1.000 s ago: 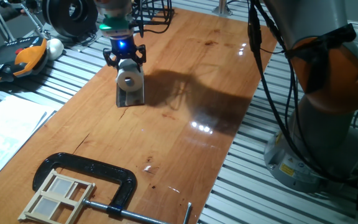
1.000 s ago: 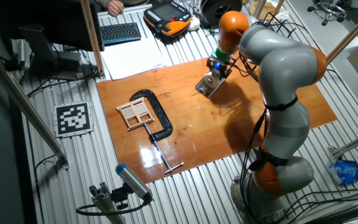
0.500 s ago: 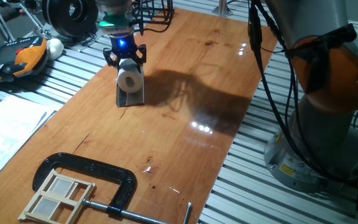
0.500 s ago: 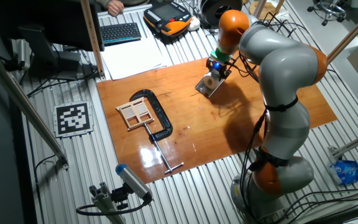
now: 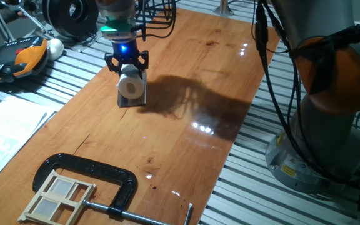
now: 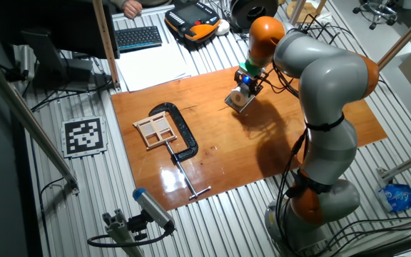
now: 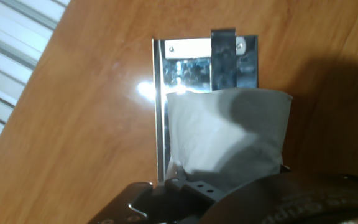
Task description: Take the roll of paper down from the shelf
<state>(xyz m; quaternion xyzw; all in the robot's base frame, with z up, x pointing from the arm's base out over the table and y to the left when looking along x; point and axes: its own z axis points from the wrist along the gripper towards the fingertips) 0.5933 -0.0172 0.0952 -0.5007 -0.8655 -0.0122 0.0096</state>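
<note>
The roll of paper (image 5: 131,85) is a small white cylinder with a grey-brown core. My gripper holds it over the shelf (image 5: 132,99), a small dark stand on the left part of the wooden board. My gripper (image 5: 127,66) hangs right over the roll, fingers to either side of its top, closed on it. The other fixed view shows the gripper (image 6: 247,80) above the roll (image 6: 242,93). In the hand view the roll (image 7: 229,134) lies over the shelf's shiny base plate (image 7: 188,65). The fingers touch the roll.
A black C-clamp (image 5: 99,172) holding a wooden frame (image 5: 58,197) lies at the board's near end. A white ball (image 5: 55,45), an orange pendant (image 5: 27,56) and papers (image 5: 5,134) lie left of the board. The robot base (image 5: 330,100) stands to the right.
My gripper has shifted a little, now closed on the roll. The roll has moved with my gripper.
</note>
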